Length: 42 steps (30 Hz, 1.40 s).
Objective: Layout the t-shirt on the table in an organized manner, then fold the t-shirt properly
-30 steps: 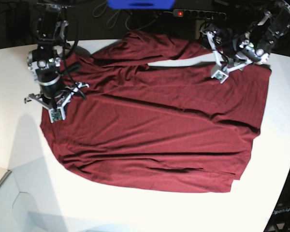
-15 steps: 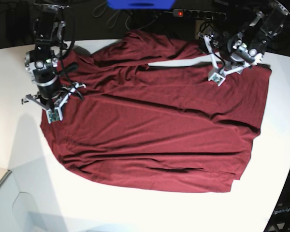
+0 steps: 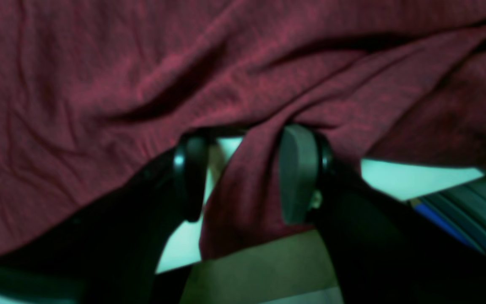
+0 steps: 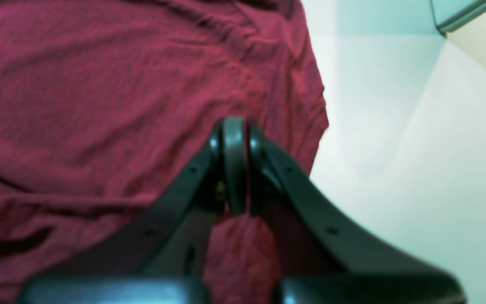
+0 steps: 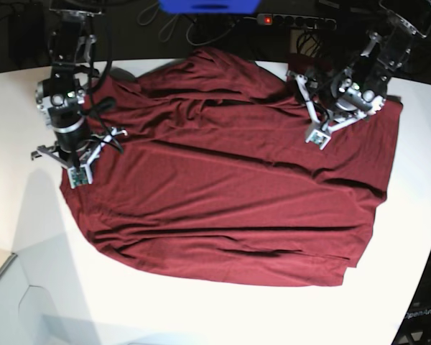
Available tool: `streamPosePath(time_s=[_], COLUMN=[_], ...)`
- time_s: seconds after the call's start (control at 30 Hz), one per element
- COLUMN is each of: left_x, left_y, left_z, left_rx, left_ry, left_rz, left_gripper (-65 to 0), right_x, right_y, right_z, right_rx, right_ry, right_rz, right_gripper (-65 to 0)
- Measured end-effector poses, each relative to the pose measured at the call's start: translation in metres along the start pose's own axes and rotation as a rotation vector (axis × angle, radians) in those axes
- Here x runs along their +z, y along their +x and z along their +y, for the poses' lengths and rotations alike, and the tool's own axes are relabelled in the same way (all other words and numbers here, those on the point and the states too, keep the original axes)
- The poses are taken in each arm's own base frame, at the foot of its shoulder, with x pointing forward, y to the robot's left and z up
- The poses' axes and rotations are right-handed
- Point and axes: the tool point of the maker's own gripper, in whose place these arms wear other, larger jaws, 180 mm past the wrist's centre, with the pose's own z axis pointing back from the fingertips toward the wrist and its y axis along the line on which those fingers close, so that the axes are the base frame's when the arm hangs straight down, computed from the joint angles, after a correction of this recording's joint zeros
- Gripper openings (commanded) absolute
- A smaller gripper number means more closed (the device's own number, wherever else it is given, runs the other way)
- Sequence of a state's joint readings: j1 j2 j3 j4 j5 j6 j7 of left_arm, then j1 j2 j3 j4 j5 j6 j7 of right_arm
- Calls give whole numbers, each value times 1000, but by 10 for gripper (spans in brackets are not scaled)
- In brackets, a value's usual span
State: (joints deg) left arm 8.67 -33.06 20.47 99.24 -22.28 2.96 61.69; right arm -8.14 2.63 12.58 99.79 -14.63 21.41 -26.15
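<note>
- OK, t-shirt (image 5: 230, 194) lies spread across the middle of the white table (image 5: 29, 237), mostly flat w/ long creases running across it; top edge near the left arm is bunched, bottom hem uneven.
- Left tool (image 3: 243, 173): jaws part open w/ a ridge of cloth standing between the pads. Can't tell if the pads actually pinch it, so hold unconfirmed.
- Right tool (image 4: 234, 164): jaws fully together. It hovers well above the shirt's side edge; a thin red line shows at the pads, but whether cloth is trapped there can't be told.
- Risk: if the left tool closes on only the top ply, the under layer likely stays put and the edge folds skewed.
- Risk: fabric looks thin and slippery, so a shallow pinch could slip out mid-pull.
- Risk: uneven pull between the arms would prob drag the whole shirt and deepen the creases.
- Surface: smooth plain white top, curved edge, low friction by the look; shirt's right side lies near the rim.
- Room: dark backdrop behind the table, power strip (image 5: 294, 21) w/ a red light, loose cables, a blue object (image 5: 208, 6) at the top edge.
</note>
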Motion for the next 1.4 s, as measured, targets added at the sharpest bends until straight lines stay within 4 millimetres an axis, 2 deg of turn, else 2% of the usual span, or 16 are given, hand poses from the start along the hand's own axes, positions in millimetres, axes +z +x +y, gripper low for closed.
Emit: streamPosePath(time_s=[0.17,0.3,0.37,0.43,0.47,0.63,0.7,0.83,1.0,1.1,1.17,1.4], left_x=[-1,-1,-1,-2,-2,0,6,21,51,56,63,82], left_y=[2,8,9,9,10,12,10,1,40,41,51,104], left_z=[0,2,2,1,2,5,4,-10,-22,4,22,35], left_rx=[1,0,1,-2,-4,-15,-27,-48,-80,-15,13,22], left_ry=[3,9,8,7,12,32,43,7,-12,42,83,87], left_rz=[-9,-18,-22,-23,-24,-31,-22,40,-107,-104,-136,-267], left_gripper=[-429,-480,-527,-627,-650,-650,-650,-650,-650,-650,-650,-650], right_x=[-1,-3,-3,-3,-3,-3,-3,-3,-7,-9,-9,-10], right_y=[0,11,9,7,7,7,7,4,-25,-38,-36,-36], right_z=[-3,-6,-5,-5,-5,-5,-4,0,12,16,16,15], right_rx=[7,5,6,7,6,6,7,3,-10,-12,-13,-8], right_ry=[-4,-12,-11,-10,-10,-10,-8,1,36,47,47,46], right_rz=[1,-25,-18,-12,-11,-12,-13,-9,65,101,91,91], right_gripper=[-650,-650,-650,-650,-650,-650,-650,-650,-650,-650,-650,-650])
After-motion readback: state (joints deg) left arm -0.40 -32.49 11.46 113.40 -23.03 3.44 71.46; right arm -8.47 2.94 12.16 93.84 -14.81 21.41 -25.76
